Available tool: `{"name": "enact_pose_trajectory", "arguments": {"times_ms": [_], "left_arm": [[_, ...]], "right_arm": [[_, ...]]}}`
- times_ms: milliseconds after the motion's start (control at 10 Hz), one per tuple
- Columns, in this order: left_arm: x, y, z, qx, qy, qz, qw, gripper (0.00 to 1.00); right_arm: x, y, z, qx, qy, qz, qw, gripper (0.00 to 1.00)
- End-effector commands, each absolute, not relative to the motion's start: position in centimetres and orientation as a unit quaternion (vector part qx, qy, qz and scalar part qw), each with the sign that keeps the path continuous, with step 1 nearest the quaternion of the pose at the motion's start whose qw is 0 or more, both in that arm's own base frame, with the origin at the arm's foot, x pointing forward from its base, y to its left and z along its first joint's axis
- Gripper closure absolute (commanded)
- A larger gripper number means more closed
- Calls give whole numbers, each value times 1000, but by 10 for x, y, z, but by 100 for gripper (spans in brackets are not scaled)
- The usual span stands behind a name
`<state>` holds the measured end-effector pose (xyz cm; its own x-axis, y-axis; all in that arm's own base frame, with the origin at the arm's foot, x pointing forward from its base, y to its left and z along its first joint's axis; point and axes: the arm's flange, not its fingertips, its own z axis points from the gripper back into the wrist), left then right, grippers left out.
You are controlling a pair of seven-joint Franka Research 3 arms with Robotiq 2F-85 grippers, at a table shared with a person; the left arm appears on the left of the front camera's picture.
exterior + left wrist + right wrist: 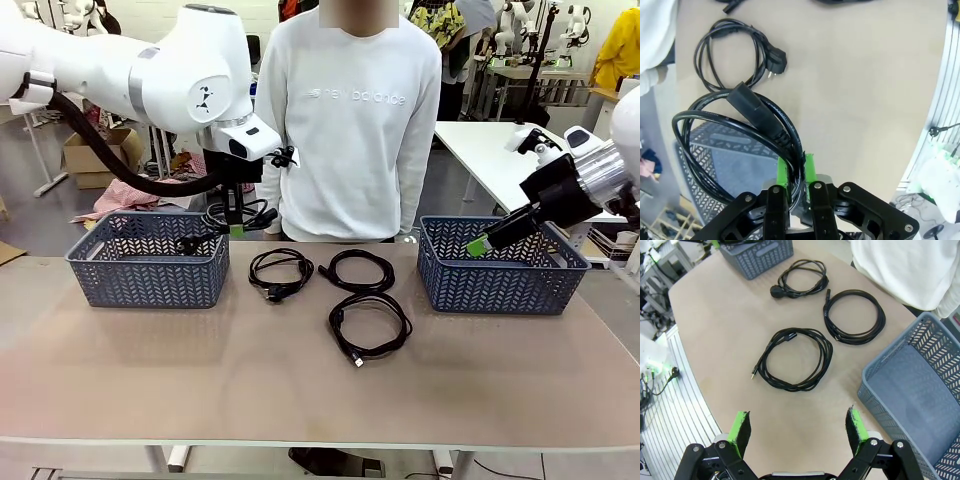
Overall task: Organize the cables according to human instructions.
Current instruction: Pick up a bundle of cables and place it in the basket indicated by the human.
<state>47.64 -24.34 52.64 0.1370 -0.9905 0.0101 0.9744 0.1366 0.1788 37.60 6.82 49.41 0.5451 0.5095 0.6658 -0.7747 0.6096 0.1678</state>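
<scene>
Now the left gripper (796, 165) is clenching one cable (754, 107), a thin black cord wound in a loose round coil with a chunky plug, dangling it just above the left basket's (150, 270) right end. Three more black coils are lying flat on the table (300, 400) right of that basket: a near coil (275, 292) with a round plug, a far coil (880, 320) farther right, and a front coil (826, 357) closer to the robot. The right gripper (797, 412) is hovering, jaws spread wide and gripping nothing, well right of that basket.
</scene>
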Motion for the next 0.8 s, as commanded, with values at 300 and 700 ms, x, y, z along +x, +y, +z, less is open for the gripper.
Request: {"name": "enact_pose_trajectory", "arguments": {"times_ms": [300,700], "left_arm": [[471,-244,527,67,-67,-651,753,100],[477,-207,535,66,-71,-677,729,85]], "right_arm": [[380,67,494,238,-297,385,841,0],[380,67,494,238,-297,385,841,0]]}}
